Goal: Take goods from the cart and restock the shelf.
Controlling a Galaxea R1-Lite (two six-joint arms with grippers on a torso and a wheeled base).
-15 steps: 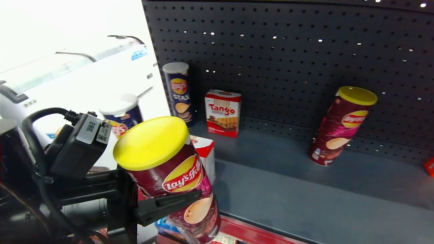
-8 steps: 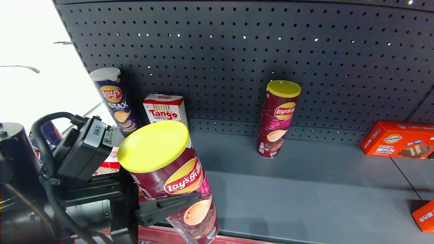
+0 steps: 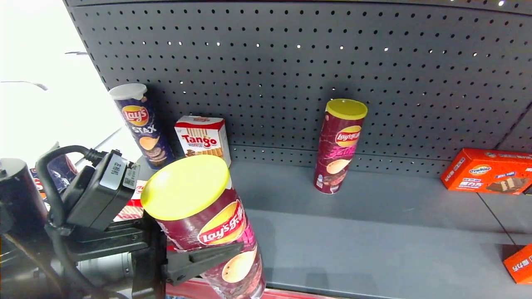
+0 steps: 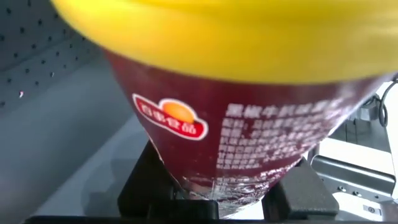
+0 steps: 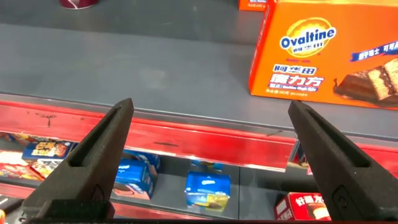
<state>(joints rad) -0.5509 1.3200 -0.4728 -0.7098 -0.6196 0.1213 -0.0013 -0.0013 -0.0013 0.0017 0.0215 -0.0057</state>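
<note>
Maroon chip can (image 3: 208, 224) with its yellow lid on, at the lower left of the head view, is clamped around the middle of its body by the left gripper (image 3: 222, 251). One dark finger (image 3: 203, 257) crosses the front of the can. The lid end is free and the can leans toward the viewer, probably so that the base can meet the shelf deck (image 3: 374, 241) first. It hangs over the deck's front edge and is not yet set down.

A matching can (image 3: 338, 147) stands upright at centre against the pegboard back (image 3: 291, 62), which suggests the open grey floor beside it as the likely spot. A blue can (image 3: 141, 124) and a wafer box (image 3: 203, 139) stand just beside each other at the upper left. An orange box (image 3: 486, 172) lies at the right edge. What the lidded cans hold cannot be seen.

The right gripper (image 5: 211, 155) has its fingers spread wide with nothing between them. It hangs before the red shelf lip (image 5: 186, 130), with blue packets (image 5: 208, 186) on the tier below.
</note>
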